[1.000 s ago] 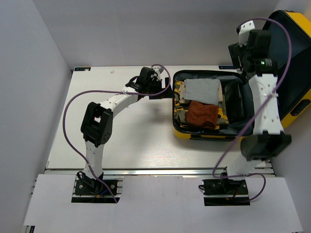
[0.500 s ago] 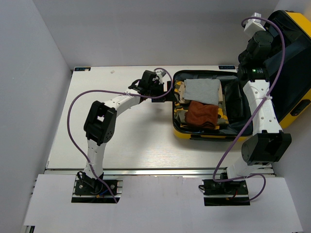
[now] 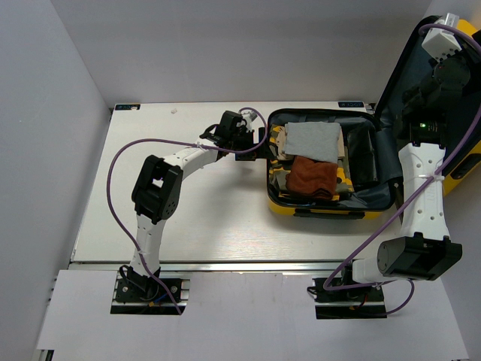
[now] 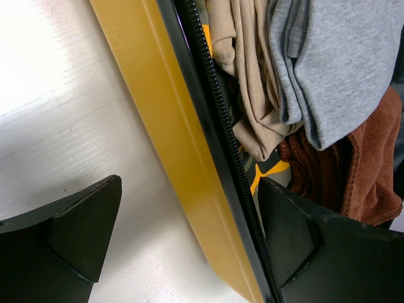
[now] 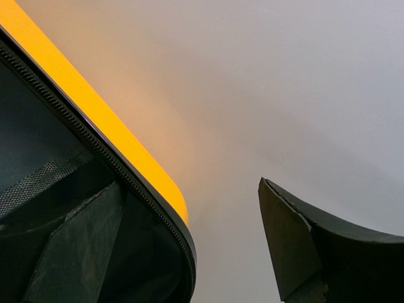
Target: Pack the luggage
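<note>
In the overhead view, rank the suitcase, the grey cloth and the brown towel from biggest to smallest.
Largest: the luggage. The grey cloth and brown towel look about equal, so unranked.

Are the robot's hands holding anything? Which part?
Nothing is gripped. The left hand is open around the side wall of the suitcase. The right hand is open around a corner of the lid.

One luggage (image 3: 301, 211), two arms (image 3: 180, 159), four cloths: grey cloth (image 3: 314, 141), rust cloth (image 3: 312, 177), beige cloth (image 4: 240, 63), camouflage cloth.
</note>
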